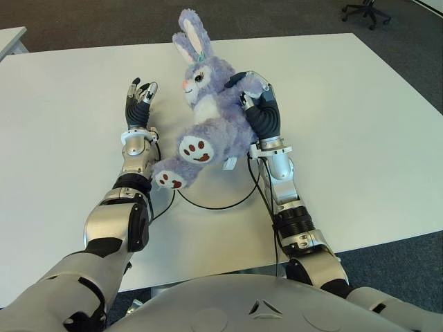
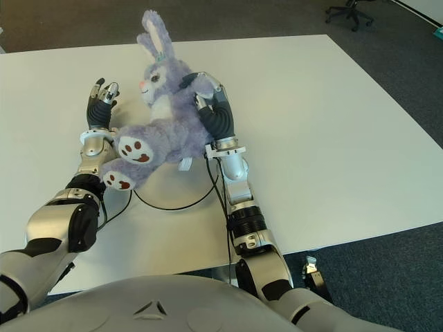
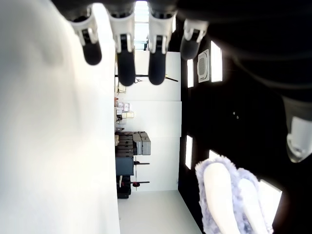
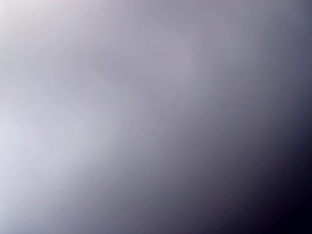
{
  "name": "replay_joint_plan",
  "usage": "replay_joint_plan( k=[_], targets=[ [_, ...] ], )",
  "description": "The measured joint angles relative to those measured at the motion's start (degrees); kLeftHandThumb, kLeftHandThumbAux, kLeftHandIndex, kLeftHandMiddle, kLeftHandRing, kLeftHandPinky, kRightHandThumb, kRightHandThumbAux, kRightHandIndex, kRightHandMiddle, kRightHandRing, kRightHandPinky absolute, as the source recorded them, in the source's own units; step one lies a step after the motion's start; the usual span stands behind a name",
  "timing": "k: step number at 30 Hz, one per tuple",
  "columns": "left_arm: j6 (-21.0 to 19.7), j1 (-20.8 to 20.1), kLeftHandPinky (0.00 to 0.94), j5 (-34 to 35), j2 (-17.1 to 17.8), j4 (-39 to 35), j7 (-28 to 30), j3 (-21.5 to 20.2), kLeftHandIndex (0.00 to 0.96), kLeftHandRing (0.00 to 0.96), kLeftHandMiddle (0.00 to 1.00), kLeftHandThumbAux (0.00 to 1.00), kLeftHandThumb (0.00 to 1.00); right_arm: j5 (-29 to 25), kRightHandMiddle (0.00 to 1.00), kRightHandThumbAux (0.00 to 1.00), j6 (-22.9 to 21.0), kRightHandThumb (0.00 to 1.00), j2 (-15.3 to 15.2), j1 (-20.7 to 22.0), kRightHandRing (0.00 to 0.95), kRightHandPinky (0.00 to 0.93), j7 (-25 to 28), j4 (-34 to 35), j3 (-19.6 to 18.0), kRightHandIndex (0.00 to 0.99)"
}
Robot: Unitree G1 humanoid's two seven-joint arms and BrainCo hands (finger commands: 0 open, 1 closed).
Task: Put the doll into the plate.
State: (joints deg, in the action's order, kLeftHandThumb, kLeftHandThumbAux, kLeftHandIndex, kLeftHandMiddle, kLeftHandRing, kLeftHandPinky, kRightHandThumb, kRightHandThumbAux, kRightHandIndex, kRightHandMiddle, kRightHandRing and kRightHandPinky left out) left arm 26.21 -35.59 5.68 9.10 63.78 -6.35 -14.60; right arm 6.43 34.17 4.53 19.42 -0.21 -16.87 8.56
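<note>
Above the white table (image 1: pixel 360 124) the right hand holds a purple bunny doll (image 1: pixel 214 117) upright.

The big white table top (image 1: pixel 360 138) is brightly and evenly lit, with only soft, faint shadows. The right wrist view is one grey blur, dark in one corner. The left wrist view glares white beside a black area.

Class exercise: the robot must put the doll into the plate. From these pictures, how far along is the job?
Done: the right hand is curled around the purple rabbit doll from its right side. In hand: the doll is held up by the right hand over the white table; the left hand shows open beside it on the left, holding nothing. Left: placing it, though no plate shows in any view.
</note>
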Motion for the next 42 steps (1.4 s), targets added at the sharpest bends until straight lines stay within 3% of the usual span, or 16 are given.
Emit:
replay_joint_plan(
  k=[11,28,42],
  targets=[
    [0.0,0.0,0.173,-0.1,0.0,0.0,0.0,0.0,0.059,0.192,0.192,0.446,0.000,-0.6,0.462,0.668,-0.1,1.000,-0.2,-0.9,0.554,0.540,2.1,1.6,0.6,0.337],
    [0.0,0.0,0.116,0.0,0.0,0.0,0.0,0.0,0.047,0.173,0.179,0.443,0.000,-3.6,0.467,0.663,0.0,1.000,-0.3,-1.2,0.570,0.621,5.0,1.7,1.4,0.365],
    [0.0,0.1,0.121,-0.1,-0.1,0.0,0.0,0.0,0.051,0.172,0.181,0.451,0.000,-3.4,0.469,0.663,1.1,1.000,-0.3,-1.3,0.571,0.613,4.8,1.5,1.4,0.365]
  ],
)
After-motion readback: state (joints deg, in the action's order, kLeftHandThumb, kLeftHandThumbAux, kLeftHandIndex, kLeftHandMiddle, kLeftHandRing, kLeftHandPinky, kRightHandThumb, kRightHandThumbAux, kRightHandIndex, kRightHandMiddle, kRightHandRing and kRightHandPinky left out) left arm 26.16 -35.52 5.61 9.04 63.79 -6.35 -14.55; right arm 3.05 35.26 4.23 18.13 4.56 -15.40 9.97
